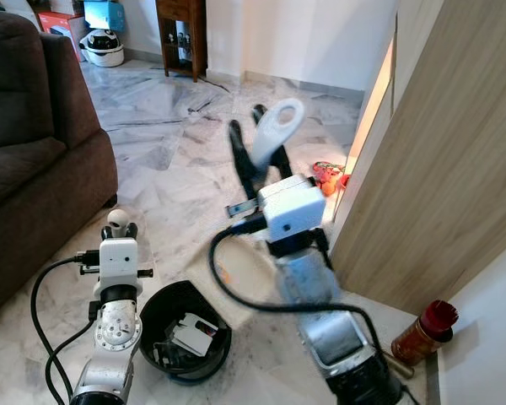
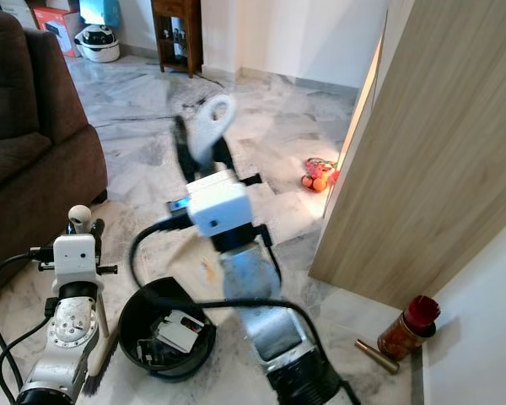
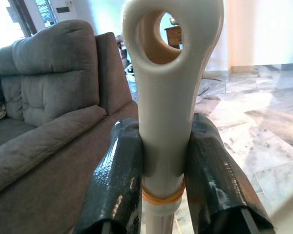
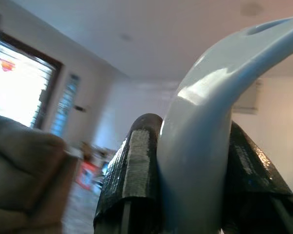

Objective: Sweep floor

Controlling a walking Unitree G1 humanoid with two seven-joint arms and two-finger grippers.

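Left wrist view showed me the left gripper (image 3: pixel 165 170) pinching a cream broom handle (image 3: pixel 170 87) between its two black fingers (image 3: pixel 117 180), just below the handle's looped end. From the head camera I saw that handle's top (image 2: pixel 80 215) poking up above the left arm, with dark bristles (image 2: pixel 101 359) touching the marble floor (image 1: pixel 177 169) beside a black bin (image 1: pixel 185 329) holding scraps of paper. The right gripper (image 1: pixel 257 139) was raised at centre, clamped on a pale curved handle (image 1: pixel 280 125); what it belonged to lower down was hidden behind the arm and blurred. A brown sofa (image 1: pixel 34 152) stood at my left, a wooden panel (image 1: pixel 438 169) at my right, with a small red-and-orange object (image 1: pixel 327 175) near its foot and a red-lidded jar (image 1: pixel 423 332) by the wall.
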